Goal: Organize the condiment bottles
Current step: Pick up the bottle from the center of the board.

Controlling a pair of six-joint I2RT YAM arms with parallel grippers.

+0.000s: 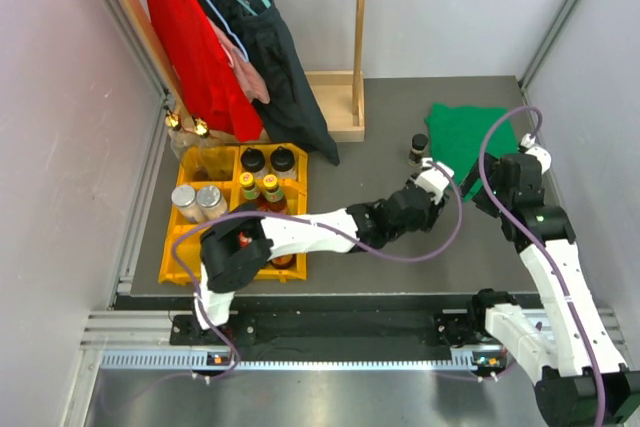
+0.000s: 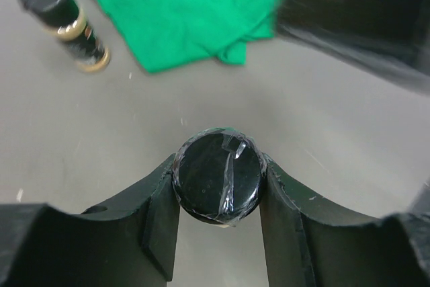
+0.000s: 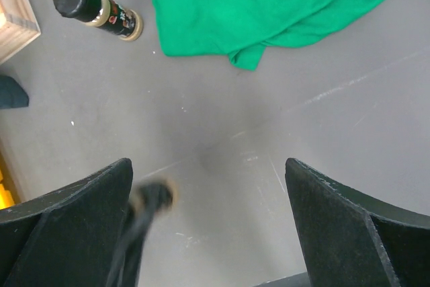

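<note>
Fingers (image 2: 158, 213) of the left gripper (image 2: 217, 196) pinch a black-capped jar (image 2: 216, 174) by its lid, over the grey table (image 2: 101, 139) beside a green cloth (image 2: 195, 11). The right gripper (image 3: 208, 226) is spread wide, holding nothing; a second black-capped bottle (image 2: 64, 21) stands nearby, and other bottles (image 1: 258, 187) sit in the yellow tray (image 1: 226, 162).

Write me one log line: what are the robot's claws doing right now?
left claw: shut on black-capped jar | right claw: open, empty | second black-capped bottle: stands beside green cloth
</note>
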